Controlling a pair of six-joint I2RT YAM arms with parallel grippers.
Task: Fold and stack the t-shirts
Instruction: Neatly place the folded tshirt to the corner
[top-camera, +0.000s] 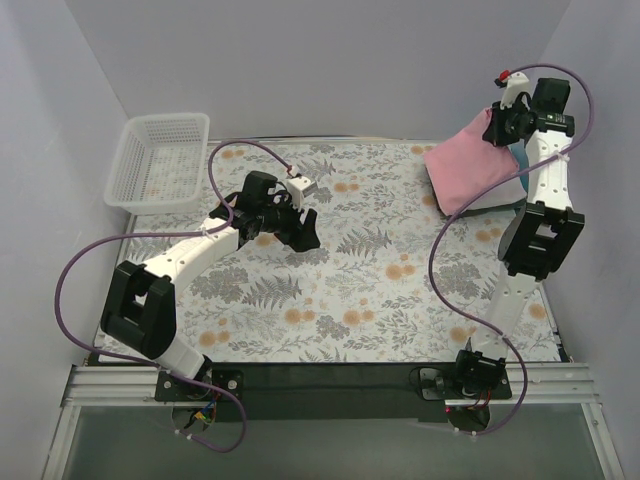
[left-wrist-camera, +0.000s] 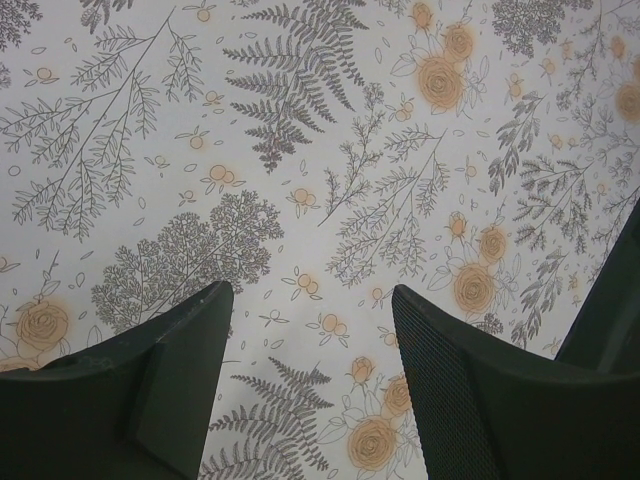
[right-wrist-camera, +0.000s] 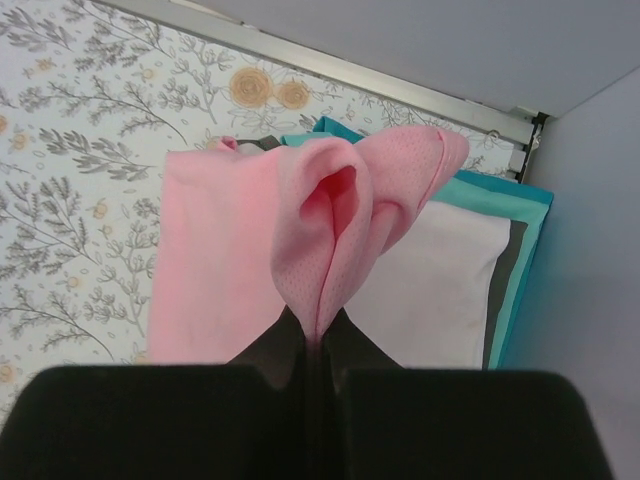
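My right gripper (top-camera: 497, 128) is raised at the far right and is shut on a fold of the pink t-shirt (top-camera: 468, 165). The shirt hangs from it down over a stack of folded t-shirts (top-camera: 512, 188). In the right wrist view the pink cloth (right-wrist-camera: 320, 235) is pinched between the closed jaws of my right gripper (right-wrist-camera: 318, 335), above a white folded shirt (right-wrist-camera: 435, 290) with dark and teal edges (right-wrist-camera: 515, 270). My left gripper (top-camera: 305, 225) is open and empty over the middle of the tablecloth; its fingers (left-wrist-camera: 455, 370) frame bare cloth.
A white mesh basket (top-camera: 160, 160) stands at the far left corner. The floral tablecloth (top-camera: 340, 290) covers the table. The back rail (right-wrist-camera: 350, 75) and the side wall are close behind the stack.
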